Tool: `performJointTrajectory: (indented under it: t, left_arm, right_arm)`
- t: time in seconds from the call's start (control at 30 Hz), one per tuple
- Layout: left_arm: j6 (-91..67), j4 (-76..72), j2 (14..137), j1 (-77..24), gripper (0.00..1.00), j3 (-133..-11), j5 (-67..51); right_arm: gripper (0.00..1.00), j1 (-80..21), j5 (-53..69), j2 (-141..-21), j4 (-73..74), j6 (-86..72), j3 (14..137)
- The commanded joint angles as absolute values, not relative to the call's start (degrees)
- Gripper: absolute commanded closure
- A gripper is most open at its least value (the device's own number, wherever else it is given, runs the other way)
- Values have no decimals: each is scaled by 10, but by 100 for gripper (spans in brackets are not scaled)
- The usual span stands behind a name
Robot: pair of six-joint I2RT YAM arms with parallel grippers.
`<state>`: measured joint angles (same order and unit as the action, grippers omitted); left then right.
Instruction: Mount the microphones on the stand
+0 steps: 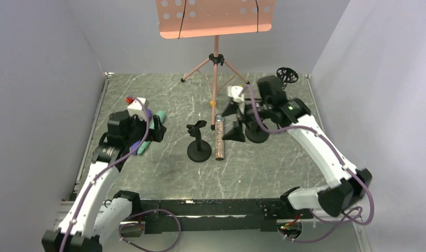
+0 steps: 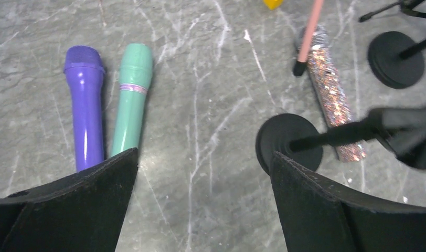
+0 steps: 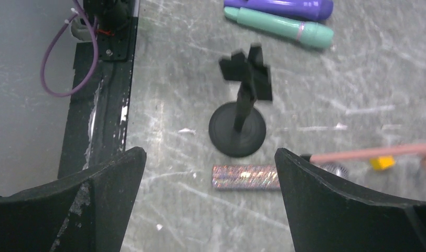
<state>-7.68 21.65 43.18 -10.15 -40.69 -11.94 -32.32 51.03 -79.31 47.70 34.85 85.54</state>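
We see both sets of jaws spread wide and empty, the left gripper (image 2: 204,156) by the purple microphone (image 2: 85,105) and mint-green microphone (image 2: 131,100) (lying side by side), the right gripper (image 3: 210,152) over the black clip stand (image 3: 221,131). The glittery microphone (image 2: 332,97) lies flat just beside that stand's round base.

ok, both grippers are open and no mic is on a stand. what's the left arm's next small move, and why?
Probably shift the left gripper sideways until the mint-green microphone sits between its fingers, then lower. Its jaws stand open and empty. That microphone lies flat beside the purple microphone, at the tip of one finger rather than between them. The nearby stand has an empty clip.
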Motion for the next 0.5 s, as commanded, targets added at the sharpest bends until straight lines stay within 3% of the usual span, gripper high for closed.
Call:
performJointTrajectory:
  t: [0.0,0.3,0.47]
  left_arm:
    - [-46,234,557,-83,1,-476,-82]
    - [72,334,835,-75,1,-641,-55]
    - [90,355,932,-76,13,-691,-46]
  right_arm:
    - [0,-242,648,-687,335,332,667]
    - [0,-185,695,-644,311,379,573]
    - [0,-184,695,-650,323,395,569]
